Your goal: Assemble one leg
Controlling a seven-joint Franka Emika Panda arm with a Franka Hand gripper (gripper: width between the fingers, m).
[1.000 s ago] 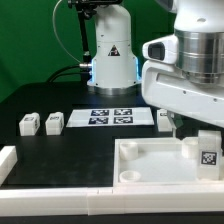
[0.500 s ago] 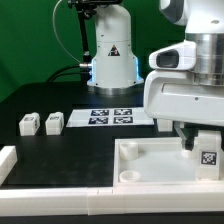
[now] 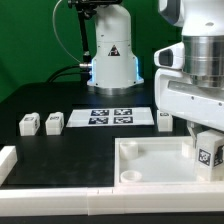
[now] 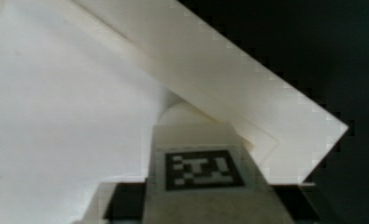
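My gripper (image 3: 205, 142) hangs over the right end of the large white tray-like part (image 3: 140, 178), at the exterior view's right. Its jaws are shut on a leg (image 3: 207, 156), a chunky white post whose tag faces the camera, slightly turned at the tray's right corner. In the wrist view the same leg (image 4: 202, 165) fills the gap between the dark fingers (image 4: 136, 203) of the gripper (image 4: 202, 208), with the tray wall (image 4: 216, 70) behind it. Whether the leg's base touches the tray is hidden.
Two loose legs (image 3: 28, 123) (image 3: 53, 122) lie at the exterior view's left. A third (image 3: 163, 120) lies beside the marker board (image 3: 112, 117). A white rail (image 3: 8, 160) lies at the front left. The robot base (image 3: 110, 55) stands behind.
The gripper body has shifted toward the exterior view's right and come lower around the leg. The leg now sits turned, showing a second tagged side.
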